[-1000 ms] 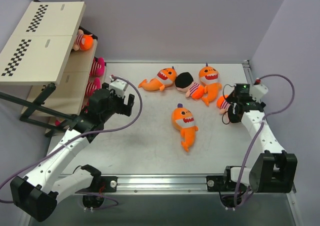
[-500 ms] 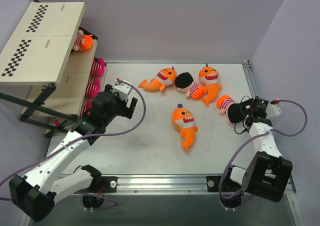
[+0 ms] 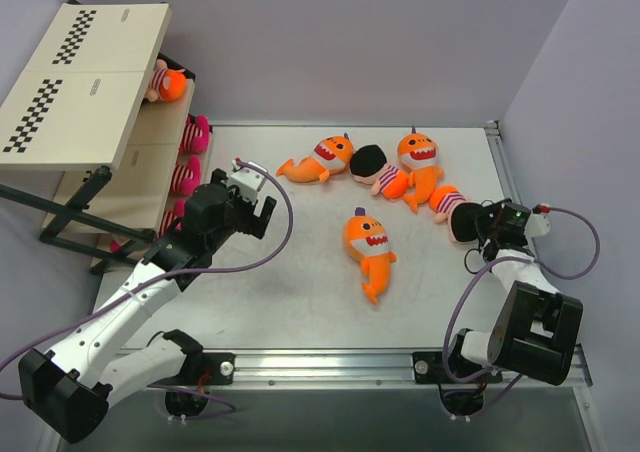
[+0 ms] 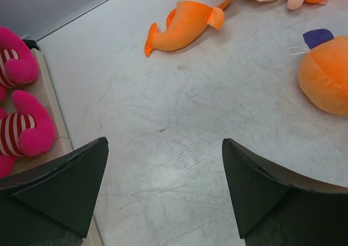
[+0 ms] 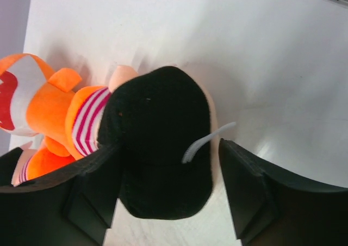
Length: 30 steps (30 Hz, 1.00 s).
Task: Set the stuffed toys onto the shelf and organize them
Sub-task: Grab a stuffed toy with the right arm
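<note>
The black-headed orange plush doll [image 5: 157, 126] lay on the grey table [image 5: 261, 50] between the right gripper's [image 5: 168, 191] wide-spread fingers, not squeezed. The left gripper [image 4: 163, 186] hung spread and empty near the cream-board shelf [image 3: 90, 92].

Pale grey matte desk [image 3: 300, 292], flat, with fine scuffs and scratches showing close up in the left wrist view. Silver aluminium rail [image 3: 330, 357] along the near edge, running parallel to it. Thin metal edging strip [image 3: 498, 157] down the right side, meeting a similar strip along the far edge. Plain lavender back wall [image 3: 350, 42] just beyond the far edge. Matching lavender side wall [image 3: 590, 92] at right.
</note>
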Tool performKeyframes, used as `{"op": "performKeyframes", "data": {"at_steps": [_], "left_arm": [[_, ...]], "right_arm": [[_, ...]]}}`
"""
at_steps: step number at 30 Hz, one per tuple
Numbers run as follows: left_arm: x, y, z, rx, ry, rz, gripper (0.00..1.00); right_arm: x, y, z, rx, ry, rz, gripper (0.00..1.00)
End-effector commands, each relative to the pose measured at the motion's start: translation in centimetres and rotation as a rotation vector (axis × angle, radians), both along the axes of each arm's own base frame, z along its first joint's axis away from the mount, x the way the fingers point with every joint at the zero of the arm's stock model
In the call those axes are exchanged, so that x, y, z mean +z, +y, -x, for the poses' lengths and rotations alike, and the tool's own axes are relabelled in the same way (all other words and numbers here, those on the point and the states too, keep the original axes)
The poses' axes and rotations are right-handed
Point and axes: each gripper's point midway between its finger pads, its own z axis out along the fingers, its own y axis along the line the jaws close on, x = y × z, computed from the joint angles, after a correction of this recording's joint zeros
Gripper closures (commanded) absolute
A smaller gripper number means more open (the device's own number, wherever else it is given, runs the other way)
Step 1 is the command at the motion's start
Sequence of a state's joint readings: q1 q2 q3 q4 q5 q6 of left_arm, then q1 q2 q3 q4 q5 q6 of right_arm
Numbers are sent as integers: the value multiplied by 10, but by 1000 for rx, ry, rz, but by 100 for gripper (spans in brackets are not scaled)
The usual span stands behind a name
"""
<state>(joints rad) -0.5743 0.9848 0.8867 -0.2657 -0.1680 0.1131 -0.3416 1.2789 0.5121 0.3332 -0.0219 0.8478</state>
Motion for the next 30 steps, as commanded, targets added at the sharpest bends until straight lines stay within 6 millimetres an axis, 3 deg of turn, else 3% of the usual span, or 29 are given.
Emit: {"op": "performKeyframes", "data": {"at_steps": [1, 2, 4, 5, 7, 8, 10, 17, 21, 24, 25, 26, 27, 28, 30], "left_arm": [[17, -6, -4, -17, -62, 32, 6], [16, -6, -3, -16, -57, 31, 6], [15, -7, -3, -20, -55, 27, 6], [16, -7, -3, -21, -56, 30, 6], [13, -8, -3, -25, -50, 23, 6], [13, -9, -3, -30, -50, 23, 6], [13, -11, -3, -40, -52, 23, 6], [9, -30, 2, -115, -46, 13, 6], [9, -41, 7, -176, -65, 5, 6], [10, -50, 12, -222, -103, -19, 6], [9, -55, 16, -244, -112, -27, 6], [10, -57, 16, -246, -125, -37, 6], [10, -58, 17, -261, -140, -64, 6], [12, -63, 20, -280, -167, -97, 6], [13, -68, 23, -300, -195, -142, 6]], "right_arm": [[-2, -3, -6, -1, -32, 5, 34], [-2, -3, -6, -3, -34, 5, 47], [-5, -4, -7, -4, -27, 6, 60], [-5, -4, -7, -5, -25, 7, 72], [-5, -4, -6, 1, -13, 10, 83], [-4, -4, -6, 4, -7, 13, 93], [3, -7, -4, 10, 20, 35, 100], [58, -2, 2, 55, -12, 101, 100], [89, 13, 1, 128, -31, 123, 100], [107, 41, -7, 235, -40, 134, 100], [111, 63, -11, 303, -45, 136, 100], [123, 74, -16, 341, -62, 144, 100], [122, 85, -18, 377, -49, 137, 100], [132, 109, -22, 448, -71, 134, 100], [136, 133, -24, 514, -80, 130, 100]]}}
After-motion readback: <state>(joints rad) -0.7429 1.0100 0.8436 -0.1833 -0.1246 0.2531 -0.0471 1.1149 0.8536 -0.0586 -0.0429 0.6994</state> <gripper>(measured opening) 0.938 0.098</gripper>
